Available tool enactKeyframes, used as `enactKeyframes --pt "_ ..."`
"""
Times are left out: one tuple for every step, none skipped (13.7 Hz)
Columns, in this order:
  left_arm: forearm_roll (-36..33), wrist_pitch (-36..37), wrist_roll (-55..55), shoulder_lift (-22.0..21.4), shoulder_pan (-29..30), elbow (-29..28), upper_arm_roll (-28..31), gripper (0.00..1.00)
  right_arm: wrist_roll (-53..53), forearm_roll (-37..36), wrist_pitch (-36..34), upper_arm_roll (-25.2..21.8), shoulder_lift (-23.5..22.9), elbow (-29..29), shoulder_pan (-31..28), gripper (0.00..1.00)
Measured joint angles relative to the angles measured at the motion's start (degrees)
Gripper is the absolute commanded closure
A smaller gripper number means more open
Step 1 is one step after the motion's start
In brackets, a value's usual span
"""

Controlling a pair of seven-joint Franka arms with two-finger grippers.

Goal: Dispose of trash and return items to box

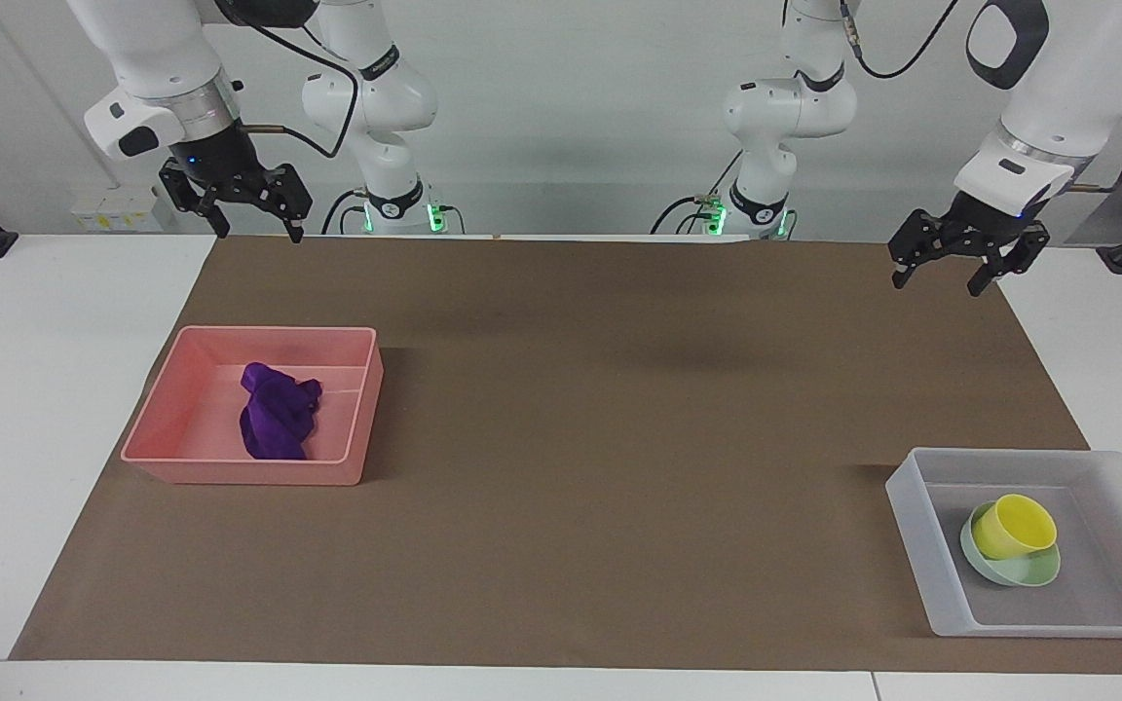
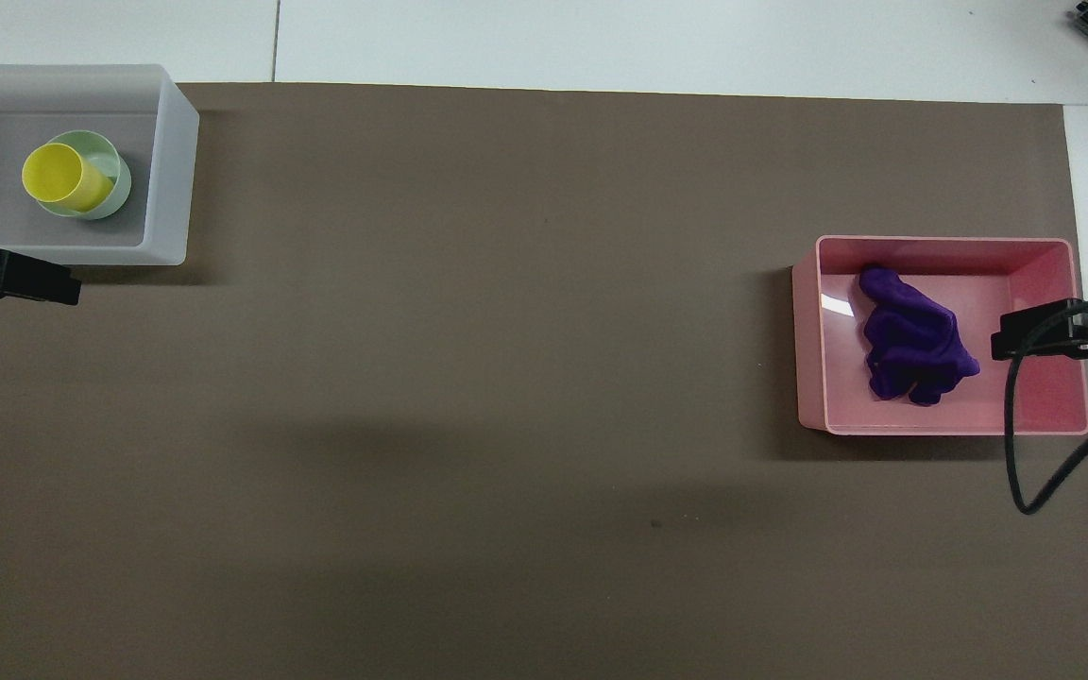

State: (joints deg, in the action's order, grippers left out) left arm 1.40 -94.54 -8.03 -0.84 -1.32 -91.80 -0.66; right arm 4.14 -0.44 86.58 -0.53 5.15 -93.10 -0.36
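i count one purple rag (image 1: 277, 423), one pink bin (image 1: 168, 421), one yellow cup (image 1: 1012, 525), one mint bowl (image 1: 1027, 569), one translucent box (image 1: 917, 534) and two pincers. the rag lies crumpled inside the pink bin, low under my right pincer (image 1: 247, 210), toward that arm's end of the counter (image 1: 45, 389). the cup sits tipped inside the bowl, and the bowl rests on the floor of the box, well below my left pincer (image 1: 945, 267) at that arm's end.

both pincers hang in the air with their fingers spread apart and nothing between them. the right pincer is over the pink bin; the left pincer is over the brown mat beside the box.

the facing view gives me both arms, their bases with green lights, and both pincers whole. the overhead view shows only dark tips: the left pincer (image 2: 10, 276) just outside the box wall (image 2: 171, 170), the right pincer (image 2: 1063, 335) with a looping black cable (image 2: 1016, 444) covering part of the bin (image 2: 808, 331). from above i look straight into the cup's (image 2: 58, 177) mouth, with the bowl (image 2: 119, 184) ringing it, and i see the rag (image 2: 912, 338) spread on the bin floor.

the counter is white, with the brown mat covering most of it. a pale wall stands at the robots' end of the room.
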Motion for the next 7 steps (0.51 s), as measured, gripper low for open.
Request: enactKeyframes --pt "0.00 0.01 0.11 0.26 0.01 0.30 0.11 0.00 0.00 0.02 -0.01 0.00 0.05 -0.02 -0.01 0.00" --pt "0.00 0.01 0.59 0.44 0.01 0.44 0.16 0.00 0.00 0.02 -0.02 -0.01 0.07 -0.04 -0.01 0.00" --pt "-0.01 0.01 1.36 0.60 0.01 0.46 0.15 0.00 0.00 0.03 -0.02 -0.01 0.08 -0.04 -0.02 0.00" --pt "-0.01 0.08 1.86 0.73 -0.01 0.45 0.14 0.00 0.00 0.03 -0.02 -0.01 0.09 -0.05 -0.02 0.00" --pt "-0.01 0.33 2.13 0.82 -0.05 0.42 0.11 0.00 0.00 0.03 -0.03 -0.01 0.09 -0.07 -0.02 0.00" --pt "-0.02 0.78 2.30 0.84 -0.12 0.24 0.09 0.00 0.00 0.03 -0.03 -0.01 0.09 -0.08 -0.02 0.00" --pt "-0.02 0.98 2.37 0.84 -0.22 0.02 0.07 0.00 0.00 0.03 -0.03 -0.01 0.09 -0.10 -0.02 0.00"
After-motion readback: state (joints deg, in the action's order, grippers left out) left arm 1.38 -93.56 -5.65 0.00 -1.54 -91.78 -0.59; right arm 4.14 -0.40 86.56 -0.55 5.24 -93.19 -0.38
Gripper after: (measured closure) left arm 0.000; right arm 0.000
